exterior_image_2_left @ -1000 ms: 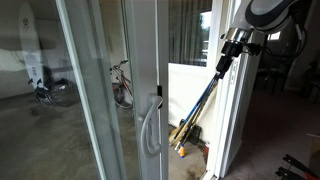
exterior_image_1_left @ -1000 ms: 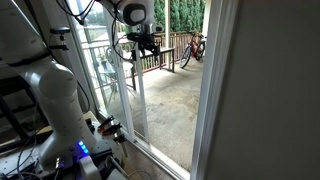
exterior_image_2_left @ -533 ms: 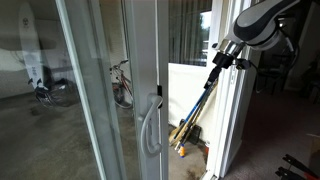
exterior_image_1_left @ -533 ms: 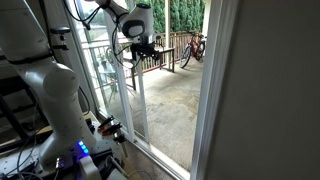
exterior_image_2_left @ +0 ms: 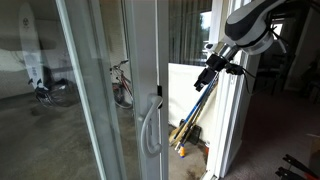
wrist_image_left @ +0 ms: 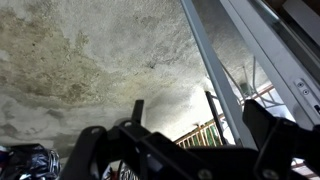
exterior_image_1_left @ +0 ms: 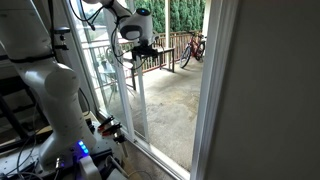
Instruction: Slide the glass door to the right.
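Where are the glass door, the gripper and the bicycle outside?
glass door [exterior_image_2_left: 146,50]: exterior view, on its white vertical stile above the handle.
gripper [exterior_image_2_left: 207,76]: exterior view, between its fingertips, beside the door opening.
bicycle [exterior_image_1_left: 193,50]: exterior view, on its frame, by the railing.

floor: stained grey concrete patio [exterior_image_1_left: 170,95] | edge: wooden railing [exterior_image_1_left: 172,45] along the patio's far side | parked: bicycle [exterior_image_1_left: 193,48] by the railing | beyond: green trees [exterior_image_1_left: 185,12] | indoors: plain dark grey wall [exterior_image_1_left: 270,100] | light: soft daylight, no lamps visible
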Action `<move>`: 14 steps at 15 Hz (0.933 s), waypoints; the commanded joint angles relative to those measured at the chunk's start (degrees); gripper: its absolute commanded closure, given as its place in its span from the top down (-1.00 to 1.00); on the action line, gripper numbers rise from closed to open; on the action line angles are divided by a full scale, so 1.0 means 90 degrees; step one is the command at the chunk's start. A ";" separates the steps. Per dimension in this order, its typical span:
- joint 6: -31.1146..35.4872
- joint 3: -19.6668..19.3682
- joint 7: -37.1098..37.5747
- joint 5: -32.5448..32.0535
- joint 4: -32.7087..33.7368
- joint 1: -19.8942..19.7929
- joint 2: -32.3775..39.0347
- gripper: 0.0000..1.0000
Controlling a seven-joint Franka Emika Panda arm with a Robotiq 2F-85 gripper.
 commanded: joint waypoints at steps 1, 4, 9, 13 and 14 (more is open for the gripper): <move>0.0107 0.0262 -0.1052 0.0617 -0.0065 -0.0075 0.0113 1.00; 0.0059 0.0415 -0.1671 0.0940 -0.0040 -0.0101 0.0191 1.00; 0.0013 0.0659 -0.2580 0.1481 -0.0086 -0.0093 0.0238 1.00; 0.0272 0.0871 -0.3391 0.1937 -0.0316 -0.0048 0.0203 1.00; 0.0275 0.0910 -0.3535 0.2035 -0.0369 -0.0048 0.0193 1.00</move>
